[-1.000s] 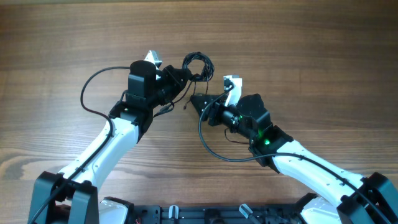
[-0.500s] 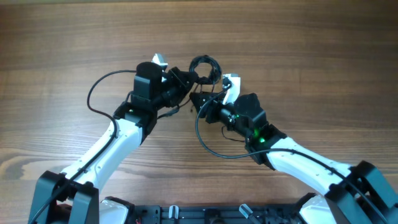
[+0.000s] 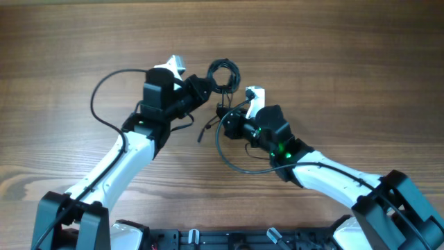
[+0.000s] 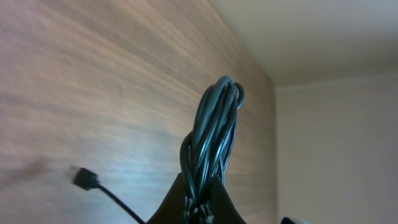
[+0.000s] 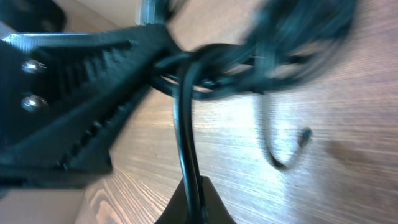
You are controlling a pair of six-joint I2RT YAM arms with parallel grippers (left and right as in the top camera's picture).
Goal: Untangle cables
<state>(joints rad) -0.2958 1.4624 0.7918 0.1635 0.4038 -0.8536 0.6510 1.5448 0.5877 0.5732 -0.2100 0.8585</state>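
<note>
The cables form a small black coil with loose strands trailing from it. My left gripper is shut on the coil's near side. In the left wrist view the bundle rises straight up out of the shut gripper, and a plug end hangs to the left. My right gripper sits just below the coil, shut on a single strand. In the right wrist view that strand runs up from the shut gripper toward the blurred bundle.
The wooden table lies under both arms. Each arm's own thick black wire loops beside it, the left arm wire and the right arm wire. A loose plug tip lies between the arms. The left gripper's black body fills the right wrist view's left side.
My right gripper has moved down a little and closed on one strand. The left gripper, still holding the coil, first shifted right and then back to the left.
</note>
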